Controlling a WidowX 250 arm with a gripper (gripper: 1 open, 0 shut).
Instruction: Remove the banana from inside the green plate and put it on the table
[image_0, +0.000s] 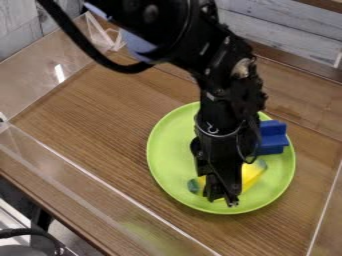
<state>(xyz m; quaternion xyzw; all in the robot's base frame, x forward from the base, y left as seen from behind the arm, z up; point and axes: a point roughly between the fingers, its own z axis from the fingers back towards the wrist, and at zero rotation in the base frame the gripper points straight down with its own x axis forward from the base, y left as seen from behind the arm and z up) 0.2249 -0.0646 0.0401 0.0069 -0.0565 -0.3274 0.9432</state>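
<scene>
One stubby yellow banana (251, 176) clamped in closed jaws (222, 190), round glossy green plate (171, 150), wood-grain table (94, 110)

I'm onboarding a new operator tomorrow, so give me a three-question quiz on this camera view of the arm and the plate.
1. True or false: the banana already lies on the bare table.
2. Which thing sits on the green plate just right of the arm? A. a blue block B. a red cup C. a metal spoon
3. Fill in: the gripper points ____ into the plate, at the banana.

Key
1. False: it is inside the plate's rim, at the gripper's tips.
2. A
3. down
</scene>
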